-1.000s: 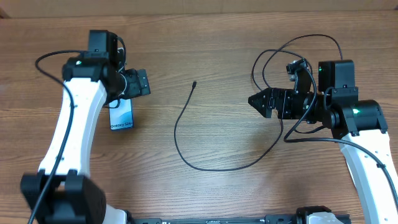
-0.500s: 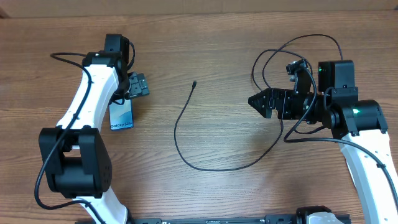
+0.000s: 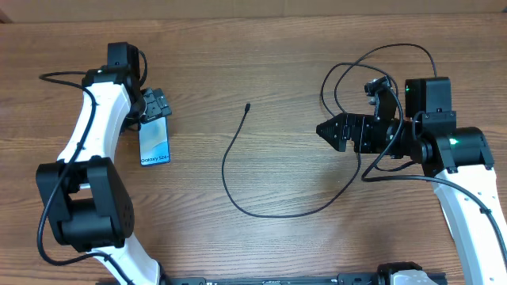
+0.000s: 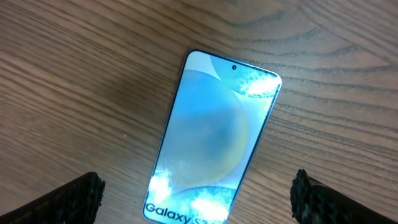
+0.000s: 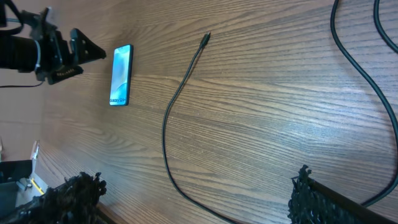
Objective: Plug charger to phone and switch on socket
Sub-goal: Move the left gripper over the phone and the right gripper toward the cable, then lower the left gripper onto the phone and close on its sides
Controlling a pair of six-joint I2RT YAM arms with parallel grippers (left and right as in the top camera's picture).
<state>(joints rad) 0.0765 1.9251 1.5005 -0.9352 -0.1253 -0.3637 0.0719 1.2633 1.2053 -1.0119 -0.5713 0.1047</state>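
Observation:
The phone (image 3: 155, 142) lies flat on the wooden table at the left with its screen lit; it fills the left wrist view (image 4: 214, 143), "Galaxy" text nearest the camera. My left gripper (image 3: 156, 104) hovers open above its far part, and the fingertips (image 4: 81, 196) stand wide on either side without touching. The charger cable (image 3: 230, 182) curves across the middle, its connector tip (image 3: 248, 106) lying free. Its other end runs under my right arm. My right gripper (image 3: 326, 131) is open and empty above the cable (image 5: 174, 106). The socket is out of view.
Loops of black cable (image 3: 372, 59) lie at the back right near my right arm's wrist. In the right wrist view, the left gripper (image 5: 62, 53) shows beside the phone (image 5: 121, 74), and the connector tip (image 5: 206, 38) points toward the table's far side.
My left gripper has moved a little to the left, still over the phone's far end, so more of the screen shows. The phone, cable and right arm have not moved.

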